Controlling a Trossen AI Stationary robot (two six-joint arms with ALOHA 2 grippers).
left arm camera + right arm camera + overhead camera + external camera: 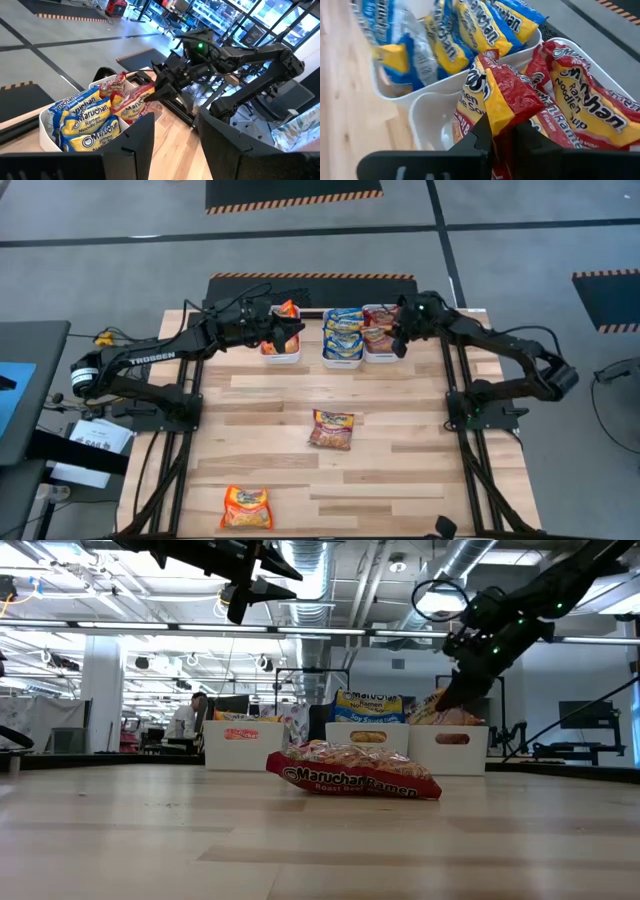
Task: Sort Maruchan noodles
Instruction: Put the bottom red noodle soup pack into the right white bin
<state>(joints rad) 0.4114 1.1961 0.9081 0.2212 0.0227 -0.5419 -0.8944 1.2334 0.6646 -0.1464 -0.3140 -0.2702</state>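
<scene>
The right gripper [502, 132] is pinching a red packet [495, 95] over the right-hand bin [380, 356] at the table's far edge. If it's letting go too early, the packet could be hanging over the rim. Only the wrist view shows the grip; the left gripper [293, 332] is hovering open.

The place was a robotics lab inside a large industrial hall. The grey floor [520, 260] carried hazard-striped mats [293, 194]. Exposed ducts and pipes [318, 570] ran under the ceiling, and a person [186, 720] sat at a workstation behind the wooden table [400, 470].
</scene>
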